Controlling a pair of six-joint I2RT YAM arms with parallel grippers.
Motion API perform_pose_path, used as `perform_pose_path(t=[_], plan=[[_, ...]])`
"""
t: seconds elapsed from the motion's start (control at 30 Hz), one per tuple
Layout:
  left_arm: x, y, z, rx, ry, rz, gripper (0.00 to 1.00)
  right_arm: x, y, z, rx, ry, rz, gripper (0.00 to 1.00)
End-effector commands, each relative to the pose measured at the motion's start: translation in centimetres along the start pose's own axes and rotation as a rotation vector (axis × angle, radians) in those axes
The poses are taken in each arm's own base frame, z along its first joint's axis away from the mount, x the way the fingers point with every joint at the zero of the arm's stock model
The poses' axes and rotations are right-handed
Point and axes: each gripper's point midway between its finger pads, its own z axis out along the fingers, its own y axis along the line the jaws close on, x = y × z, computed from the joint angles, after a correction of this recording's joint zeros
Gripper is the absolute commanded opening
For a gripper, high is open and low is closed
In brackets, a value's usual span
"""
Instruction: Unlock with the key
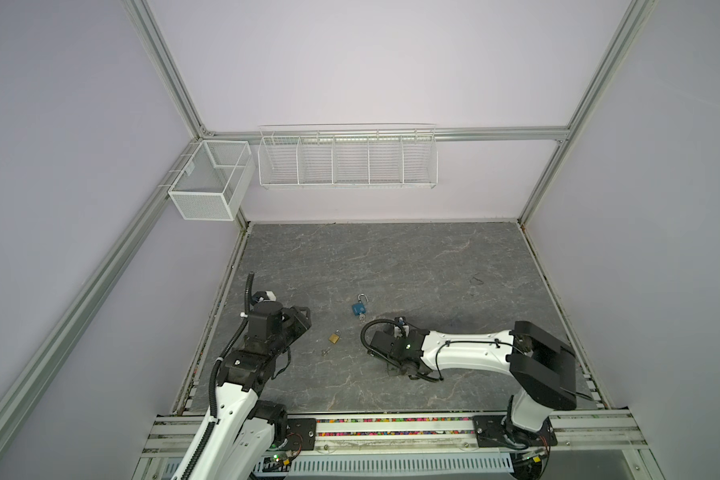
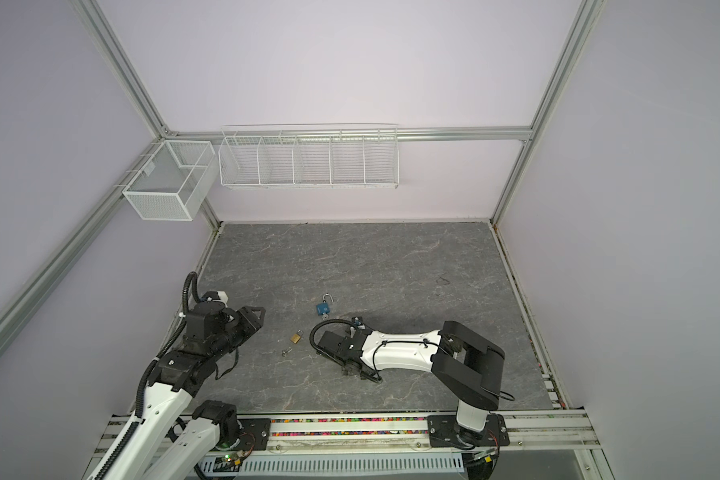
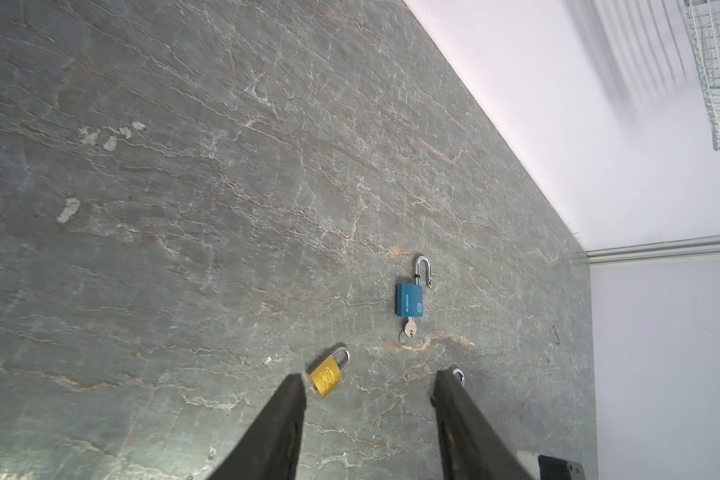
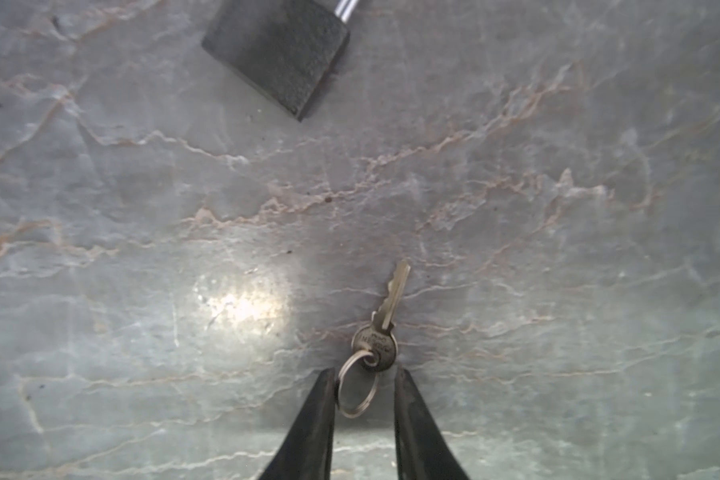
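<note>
1. A grey, veined stone-look surface [image 1: 391, 257] carries three padlocks and their keys.
2. The white-and-black right arm [image 1: 466, 353] stretches low over the surface. Its wrist sits just on the robot's side of the blue padlock and a little to the right of it.
3. The right pincer [image 4: 364, 374] points down at the surface. Its black tips stand narrowly apart, flanking a key ring and clamped on nothing.
4. The left pincer [image 3: 373, 378] hangs well to the left of the blue padlock, fingers spread wide and empty.
5. A black square-bodied padlock [image 4: 275, 54] lies flat on the robot's side of the blue padlock.
6. The blue rectangular padlock [image 1: 359, 308] lies flat with its steel shackle sprung open and a small silver key [image 3: 409, 329] in its keyhole.
7. A brass padlock [image 1: 334, 337], shackle closed, lies near the blue padlock, on the robot's side and to the left.
8. The steel key on a split ring [image 4: 382, 320] lies flat under the right arm's wrist. Its bow sits at the pincer's tips, and one finger touches the ring.
9. A loose small key [image 1: 324, 352] lies just past the brass padlock, on the side away from the blue padlock.
</note>
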Motion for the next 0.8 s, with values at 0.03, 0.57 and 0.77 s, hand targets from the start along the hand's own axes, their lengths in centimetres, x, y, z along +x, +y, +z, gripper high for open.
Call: perform_pose_path(t=[0.03, 0.57, 0.77], plan=[[0.0, -0.2, 0.2, 0.014, 0.007, -0.004, 0.51, -0.7, -0.2, -0.8, 0.003, -0.047, -0.04, 0.29], [-0.1, 0.3, 0.3, -0.006, -0.01, -0.001, 0.51, 0.5, -0.2, 1.2, 0.048, 0.017, -0.051, 0.28], [-0.1, 0.2, 0.3, -0.004, -0.008, -0.004, 0.51, 0.4, -0.6, 1.5, 0.033, 0.024, -0.032, 0.25]])
